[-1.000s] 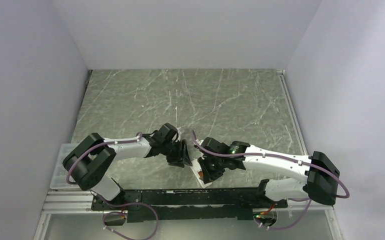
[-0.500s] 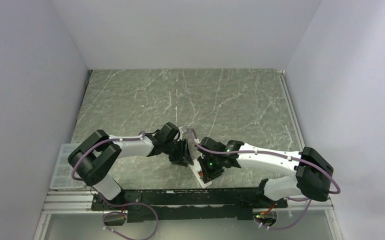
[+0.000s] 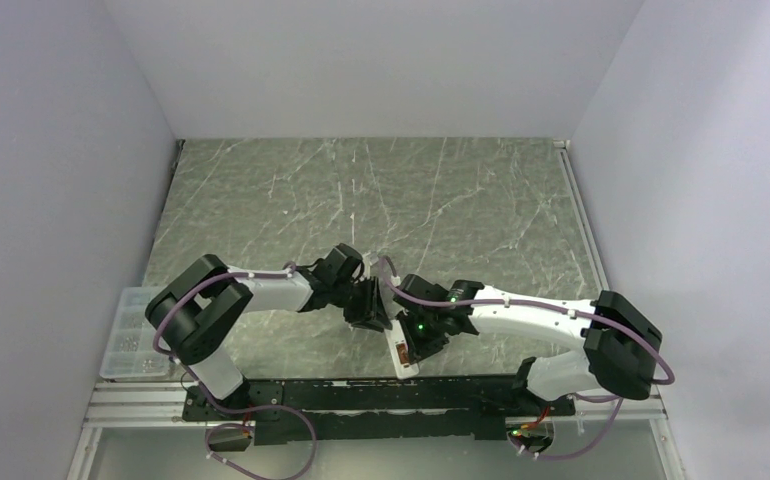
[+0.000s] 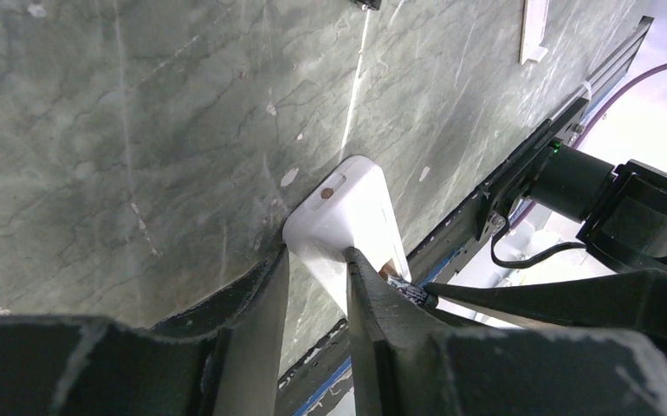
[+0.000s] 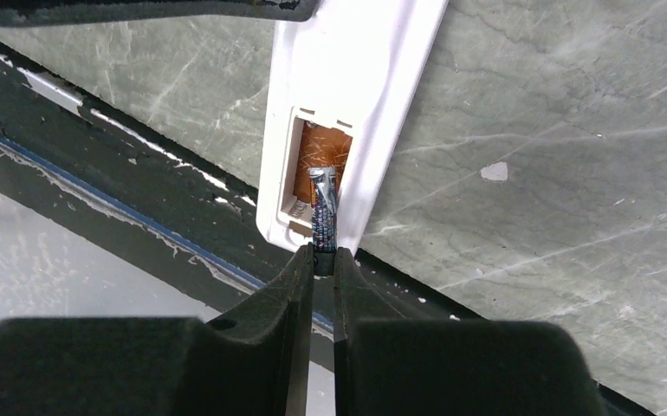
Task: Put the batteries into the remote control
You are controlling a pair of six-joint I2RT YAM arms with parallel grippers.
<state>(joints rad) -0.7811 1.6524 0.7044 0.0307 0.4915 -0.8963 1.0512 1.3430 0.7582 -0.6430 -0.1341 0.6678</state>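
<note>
Green marbled surface (image 3: 361, 190) between plain white walls carries the remote control (image 5: 356, 95) near its front edge, back side up, with the open bay (image 5: 311, 160) showing a bare coppery floor. Whether the remote lies flat or is lifted slightly I cannot tell. One battery (image 5: 323, 217) points into the remote's bay at a slant, its front end inside and its rear end past the remote's end wall, so it is not yet seated. The right gripper (image 5: 323, 260) is pinched tight on that rear end. At the remote's far end, the left gripper (image 4: 317, 256) has one finger over the top face and the other at one edge, steadying it. A black rail (image 5: 139, 199) runs just beside the remote.

By my reading, loading has only begun. This cell still needs pushing down flat. No other battery is visible anywhere, so the second cell remains to be fetched and fitted.
</note>
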